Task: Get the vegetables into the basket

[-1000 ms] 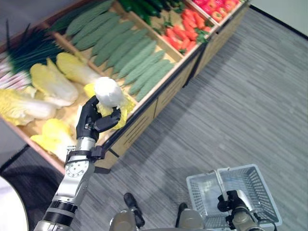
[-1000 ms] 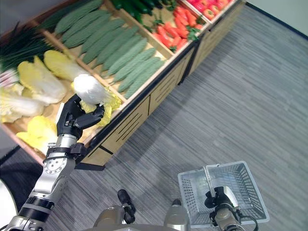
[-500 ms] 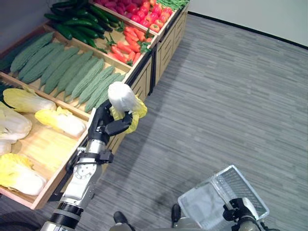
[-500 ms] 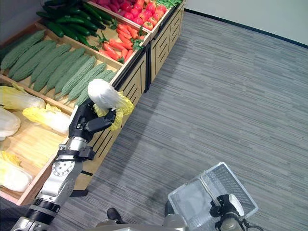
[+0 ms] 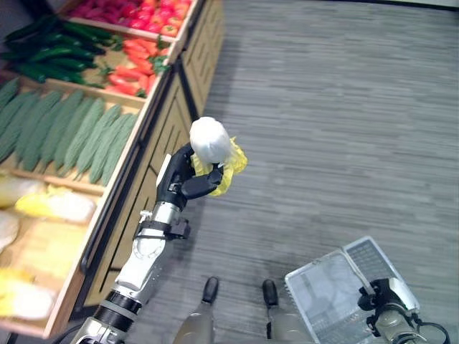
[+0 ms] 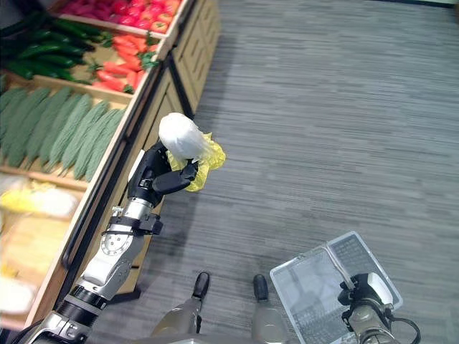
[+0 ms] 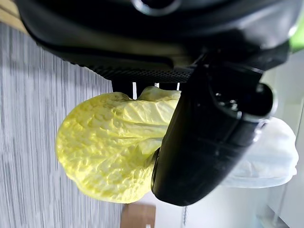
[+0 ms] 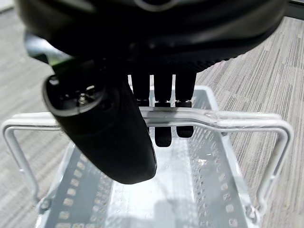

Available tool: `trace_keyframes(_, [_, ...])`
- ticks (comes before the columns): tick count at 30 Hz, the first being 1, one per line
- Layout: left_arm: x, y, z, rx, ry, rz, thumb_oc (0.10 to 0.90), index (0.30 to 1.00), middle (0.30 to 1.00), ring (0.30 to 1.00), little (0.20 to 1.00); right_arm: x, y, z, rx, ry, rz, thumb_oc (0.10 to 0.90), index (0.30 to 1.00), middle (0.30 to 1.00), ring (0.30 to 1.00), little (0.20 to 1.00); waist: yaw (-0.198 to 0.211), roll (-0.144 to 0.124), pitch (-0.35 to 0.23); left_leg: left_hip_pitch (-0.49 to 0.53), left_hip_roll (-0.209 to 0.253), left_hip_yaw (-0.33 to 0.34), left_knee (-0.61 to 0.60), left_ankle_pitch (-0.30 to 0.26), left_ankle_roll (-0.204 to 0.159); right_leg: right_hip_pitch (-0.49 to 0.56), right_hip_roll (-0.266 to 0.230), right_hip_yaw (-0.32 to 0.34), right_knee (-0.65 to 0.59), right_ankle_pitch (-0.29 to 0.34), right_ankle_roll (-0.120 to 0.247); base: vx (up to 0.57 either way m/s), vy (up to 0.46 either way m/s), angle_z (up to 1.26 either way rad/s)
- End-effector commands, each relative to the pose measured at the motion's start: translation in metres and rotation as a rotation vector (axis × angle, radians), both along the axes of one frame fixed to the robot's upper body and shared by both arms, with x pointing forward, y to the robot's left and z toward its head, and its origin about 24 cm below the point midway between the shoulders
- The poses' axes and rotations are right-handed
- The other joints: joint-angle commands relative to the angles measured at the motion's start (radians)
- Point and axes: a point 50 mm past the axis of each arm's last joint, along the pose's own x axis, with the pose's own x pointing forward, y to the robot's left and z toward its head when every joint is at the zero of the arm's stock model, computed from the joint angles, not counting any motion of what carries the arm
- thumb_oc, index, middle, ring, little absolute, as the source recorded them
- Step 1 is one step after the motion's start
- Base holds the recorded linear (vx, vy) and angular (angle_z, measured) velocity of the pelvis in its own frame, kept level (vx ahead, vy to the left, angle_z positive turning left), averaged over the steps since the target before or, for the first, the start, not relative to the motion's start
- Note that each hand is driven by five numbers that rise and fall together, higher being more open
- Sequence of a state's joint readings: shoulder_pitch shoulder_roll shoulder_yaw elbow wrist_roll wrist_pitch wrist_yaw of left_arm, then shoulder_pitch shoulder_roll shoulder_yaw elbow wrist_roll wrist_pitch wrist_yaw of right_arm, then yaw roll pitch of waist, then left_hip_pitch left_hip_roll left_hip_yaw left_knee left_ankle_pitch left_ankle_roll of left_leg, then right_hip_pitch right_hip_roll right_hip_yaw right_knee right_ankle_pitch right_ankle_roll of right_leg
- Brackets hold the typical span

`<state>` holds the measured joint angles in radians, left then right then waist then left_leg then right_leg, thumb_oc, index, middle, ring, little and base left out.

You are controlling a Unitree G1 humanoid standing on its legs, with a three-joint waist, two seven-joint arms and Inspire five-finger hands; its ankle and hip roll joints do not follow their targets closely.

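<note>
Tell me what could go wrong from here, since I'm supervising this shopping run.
The cabbage sits high in the left hand, its white end jutting well above the fingers, so it might tip out over the floor. The basket hangs low from the right hand, well apart from the cabbage; a release now would likely miss it.

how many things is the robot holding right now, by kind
napa cabbage: 1, gripped in the left hand, over the floor beside the produce stand
light grey plastic basket: 1, hanging by its handle from the right hand
total: 2
</note>
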<state>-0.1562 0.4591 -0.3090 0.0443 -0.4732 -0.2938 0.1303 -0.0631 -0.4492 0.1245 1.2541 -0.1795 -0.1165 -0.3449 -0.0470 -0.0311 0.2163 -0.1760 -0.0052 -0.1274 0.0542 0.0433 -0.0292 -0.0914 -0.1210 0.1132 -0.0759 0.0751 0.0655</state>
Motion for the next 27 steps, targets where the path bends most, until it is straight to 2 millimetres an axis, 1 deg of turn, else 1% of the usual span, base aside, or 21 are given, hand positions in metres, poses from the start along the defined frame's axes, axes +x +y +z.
trace_keyframes(1, [-0.003, 0.006, 0.059, -0.075, -0.305, -0.020, 0.400, 0.300, 0.300, 0.300, 0.300, -0.006, -0.024, 0.013, -0.082, -0.015, -0.034, 0.400, 0.300, 0.300, 0.300, 0.300, 0.007, -0.020, -0.072, -0.005, 0.055, 0.069, 0.004, -0.007, -0.054, 0.048, -0.016, -0.008, 0.120, -0.115, 0.080, 0.07, 0.255, -0.17])
trace_keyframes(4, [-0.004, 0.011, 0.055, -0.063, -0.287, -0.019, 0.400, 0.300, 0.300, 0.300, 0.300, 0.002, -0.020, 0.012, -0.075, -0.025, -0.015, 0.400, 0.300, 0.300, 0.300, 0.300, 0.010, -0.033, -0.081, 0.008, 0.044, 0.121, 0.010, -0.031, -0.034, 0.023, -0.041, 0.025, 0.113, -0.085, 0.107, 0.02, 0.217, -0.32])
trace_keyframes(6, [-0.006, 0.016, 0.054, -0.047, -0.279, -0.011, 0.400, 0.300, 0.300, 0.300, 0.300, 0.012, -0.016, 0.014, -0.071, -0.052, 0.004, 0.400, 0.300, 0.300, 0.300, 0.300, 0.020, -0.041, -0.082, 0.016, 0.042, 0.157, 0.009, -0.039, -0.026, 0.000, -0.048, 0.024, 0.120, -0.062, 0.123, -0.01, 0.135, -0.75])
trace_keyframes(7, [-0.006, 0.016, 0.054, -0.047, -0.279, -0.011, 0.400, 0.300, 0.300, 0.300, 0.300, 0.012, -0.016, 0.014, -0.070, -0.052, 0.004, 0.400, 0.300, 0.300, 0.300, 0.300, 0.022, -0.042, -0.082, 0.017, 0.042, 0.159, 0.009, -0.039, -0.026, -0.001, -0.048, 0.026, 0.120, -0.061, 0.123, 0.00, 0.104, -0.73])
trace_keyframes(8, [-0.006, 0.017, 0.052, -0.040, -0.270, -0.008, 0.400, 0.300, 0.300, 0.300, 0.300, 0.017, -0.016, 0.016, -0.073, -0.069, 0.002, 0.400, 0.300, 0.300, 0.300, 0.300, 0.030, -0.046, -0.083, 0.025, 0.043, 0.177, 0.004, -0.042, -0.020, -0.010, -0.052, 0.009, 0.127, -0.050, 0.128, 0.01, 0.066, -0.60])
trace_keyframes(9, [-0.006, 0.019, 0.051, -0.035, -0.264, -0.005, 0.400, 0.300, 0.300, 0.300, 0.300, 0.018, -0.016, 0.016, -0.071, -0.069, 0.002, 0.400, 0.300, 0.300, 0.300, 0.300, 0.035, -0.049, -0.085, 0.031, 0.043, 0.184, -0.003, -0.041, -0.019, -0.013, -0.052, -0.005, 0.130, -0.042, 0.131, 0.03, 0.108, -0.38])
trace_keyframes(10, [-0.007, 0.021, 0.049, -0.011, -0.253, -0.006, 0.400, 0.300, 0.300, 0.300, 0.300, 0.020, -0.018, 0.018, -0.080, -0.068, 0.003, 0.400, 0.300, 0.300, 0.300, 0.300, 0.043, -0.052, -0.090, 0.054, 0.046, 0.201, -0.024, -0.038, -0.018, -0.016, -0.058, -0.054, 0.135, -0.023, 0.137, 0.04, 0.071, -0.27])
trace_keyframes(11, [-0.008, 0.022, 0.048, -0.001, -0.251, -0.007, 0.400, 0.300, 0.300, 0.300, 0.300, 0.020, -0.020, 0.019, -0.092, -0.065, 0.001, 0.400, 0.300, 0.300, 0.300, 0.300, 0.046, -0.052, -0.093, 0.068, 0.045, 0.207, -0.039, -0.035, -0.018, -0.013, -0.062, -0.077, 0.133, -0.012, 0.137, 0.05, 0.071, -0.32])
trace_keyframes(13, [-0.009, 0.023, 0.047, 0.015, -0.246, -0.014, 0.400, 0.300, 0.300, 0.300, 0.300, 0.018, -0.029, 0.023, -0.123, -0.036, 0.005, 0.400, 0.300, 0.300, 0.300, 0.300, 0.048, -0.054, -0.102, 0.089, 0.044, 0.212, -0.060, -0.031, -0.020, -0.004, -0.064, -0.098, 0.117, -0.001, 0.138, 0.05, 0.027, -0.33])
trace_keyframes(14, [-0.010, 0.023, 0.048, 0.046, -0.244, -0.036, 0.400, 0.300, 0.300, 0.300, 0.300, 0.019, -0.040, 0.030, -0.171, -0.010, 0.026, 0.400, 0.300, 0.300, 0.300, 0.300, 0.050, -0.051, -0.111, 0.105, 0.046, 0.213, -0.076, -0.025, -0.024, 0.009, -0.063, -0.106, 0.097, -0.005, 0.135, 0.06, 0.016, -0.11])
trace_keyframes(16, [-0.011, 0.022, 0.048, 0.086, -0.239, -0.065, 0.400, 0.300, 0.300, 0.300, 0.300, 0.028, -0.049, 0.040, -0.208, -0.023, 0.049, 0.400, 0.300, 0.300, 0.300, 0.300, 0.053, -0.047, -0.121, 0.123, 0.050, 0.218, -0.103, -0.014, -0.030, 0.025, -0.062, -0.116, 0.063, -0.003, 0.131, 0.03, -0.006, 0.06])
trace_keyframes(17, [-0.011, 0.019, 0.048, 0.126, -0.233, -0.102, 0.400, 0.300, 0.300, 0.300, 0.300, 0.043, -0.054, 0.053, -0.242, -0.070, 0.097, 0.400, 0.300, 0.300, 0.300, 0.300, 0.054, -0.046, -0.131, 0.132, 0.056, 0.223, -0.129, 0.000, -0.039, 0.037, -0.061, -0.125, 0.028, 0.005, 0.131, -0.03, -0.039, 0.01])
trace_keyframes(18, [-0.010, 0.018, 0.049, 0.143, -0.236, -0.116, 0.400, 0.300, 0.300, 0.300, 0.300, 0.054, -0.054, 0.060, -0.255, -0.101, 0.126, 0.400, 0.300, 0.300, 0.300, 0.300, 0.054, -0.045, -0.135, 0.130, 0.057, 0.223, -0.135, 0.005, -0.043, 0.040, -0.060, -0.129, 0.015, 0.008, 0.130, -0.05, -0.050, -0.03])
trace_keyframes(22, [-0.009, 0.010, 0.048, 0.209, -0.232, -0.188, 0.400, 0.300, 0.300, 0.300, 0.300, 0.089, -0.045, 0.083, -0.280, -0.226, 0.258, 0.400, 0.300, 0.300, 0.300, 0.300, 0.047, -0.042, -0.147, 0.126, 0.069, 0.216, -0.141, 0.015, -0.054, 0.049, -0.054, -0.137, -0.008, 0.011, 0.128, -0.03, -0.057, 0.05])
trace_keyframes(23, [-0.008, 0.004, 0.048, 0.294, -0.237, -0.244, 0.400, 0.300, 0.300, 0.300, 0.300, 0.118, -0.029, 0.106, -0.291, -0.344, 0.400, 0.400, 0.300, 0.300, 0.300, 0.300, 0.038, -0.039, -0.154, 0.132, 0.075, 0.221, -0.141, 0.013, -0.058, 0.051, -0.050, -0.134, -0.011, 0.012, 0.127, -0.04, -0.086, 0.07])
trace_keyframes(24, [-0.008, -0.003, 0.046, 0.386, -0.246, -0.289, 0.400, 0.300, 0.300, 0.300, 0.300, 0.143, -0.009, 0.129, -0.295, -0.459, 0.521, 0.400, 0.300, 0.300, 0.300, 0.300, 0.032, -0.033, -0.164, 0.137, 0.081, 0.231, -0.141, 0.010, -0.062, 0.045, -0.046, -0.127, -0.011, 0.010, 0.129, -0.04, -0.080, -0.02])
trace_keyframes(25, [-0.007, -0.007, 0.046, 0.414, -0.254, -0.307, 0.400, 0.300, 0.300, 0.300, 0.300, 0.150, -0.003, 0.136, -0.301, -0.486, 0.563, 0.400, 0.300, 0.300, 0.300, 0.300, 0.030, -0.030, -0.166, 0.138, 0.083, 0.235, -0.141, 0.010, -0.062, 0.043, -0.044, -0.127, -0.011, 0.011, 0.131, -0.03, -0.069, -0.19])
trace_keyframes(26, [-0.006, -0.020, 0.044, 0.527, -0.290, -0.361, 0.400, 0.300, 0.300, 0.300, 0.300, 0.167, 0.012, 0.149, -0.309, -0.543, 0.630, 0.400, 0.300, 0.300, 0.300, 0.300, 0.028, -0.025, -0.172, 0.144, 0.089, 0.241, -0.141, 0.009, -0.066, 0.042, -0.040, -0.119, -0.011, 0.011, 0.131, -0.01, -0.046, -0.17])
trace_keyframes(27, [-0.005, -0.024, 0.042, 0.538, -0.291, -0.371, 0.400, 0.300, 0.300, 0.300, 0.300, 0.171, 0.017, 0.153, -0.310, -0.555, 0.652, 0.400, 0.300, 0.300, 0.300, 0.300, 0.027, -0.024, -0.174, 0.146, 0.090, 0.244, -0.141, 0.009, -0.067, 0.044, -0.039, -0.117, -0.011, 0.011, 0.131, -0.02, -0.052, -0.14])
